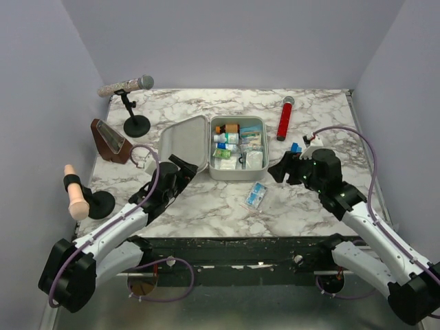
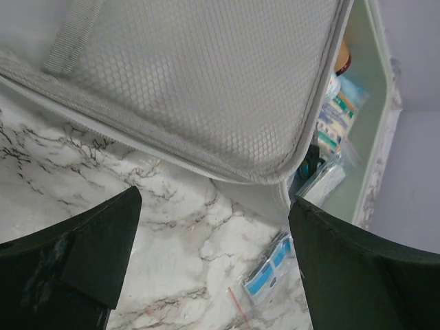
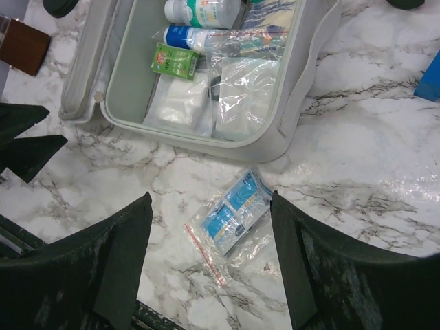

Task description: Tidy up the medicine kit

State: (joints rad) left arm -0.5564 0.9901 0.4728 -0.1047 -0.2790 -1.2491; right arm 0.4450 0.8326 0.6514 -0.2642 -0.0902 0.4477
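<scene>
My right hand [image 1: 280, 170], released, hovers nearest the blue packet [image 3: 230, 216], which lies slantwise on the desk [image 1: 206, 206] just near of the open medicine kit [image 3: 199, 141]. My left hand [image 1: 184, 165], released, faces the lid [image 2: 206, 82].

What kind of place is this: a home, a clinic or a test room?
Most likely a robot test booth. Plain walls close in a marble-patterned table, a left arm and a right arm are bolted at its near edge, and a microphone stands near the medicine kit.

Gripper [image 2: 214, 203] spread wide, facing medicine kit [image 2: 206, 89] lid.
</scene>
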